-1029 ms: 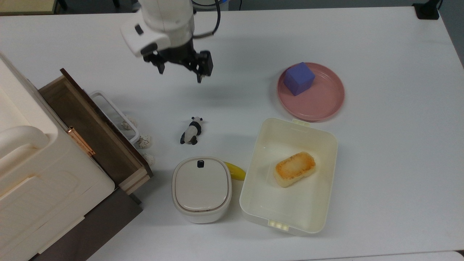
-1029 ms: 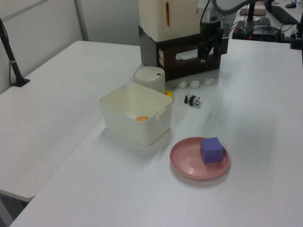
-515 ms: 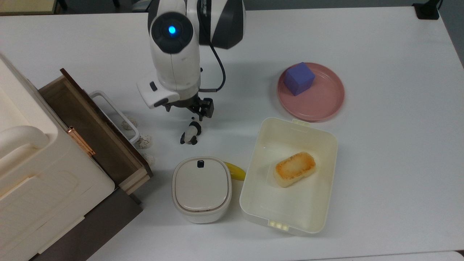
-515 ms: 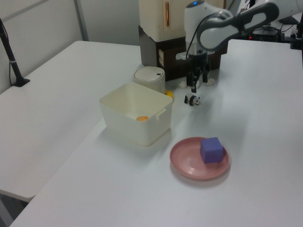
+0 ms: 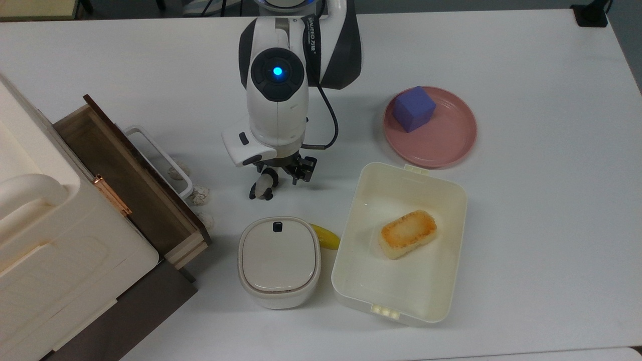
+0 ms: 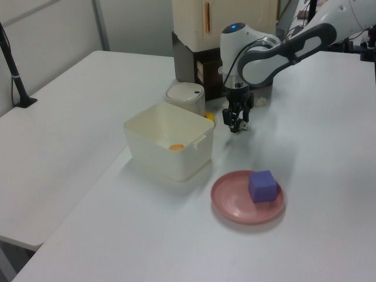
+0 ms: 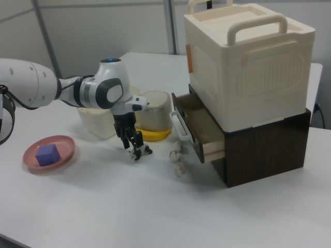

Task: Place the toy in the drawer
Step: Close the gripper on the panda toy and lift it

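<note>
White tabletop (image 5: 526,240) scene: tiny black-and-white panda figurine (image 5: 263,186) lying at 3 o'clock of open dark brown wooden drawer (image 5: 128,183), top view. Black two-finger gripper (image 5: 281,173) lowered over figurine, fingers spread, nothing grasped. Grasp, lift, transfer into drawer all outstanding.

- I'm seeing the arm (image 5: 277,95) swinging in from the top view's upper left toward table centre; its wrist w/ the blue light is now sitting right above the toy (image 5: 263,186).
- Gripper (image 5: 281,175) is coming down: 1 s ago it was hanging high & well apart from the toy, now it's at the toy's head end, fingers (image 7: 138,141) reaching table level in the right view.
- Fingers are standing apart, straddling the toy's upper part; can't tell if they're touching it.
- In the left view the gripper (image 6: 237,122) is now covering most of the toy; earlier it lay in plain sight.
</note>
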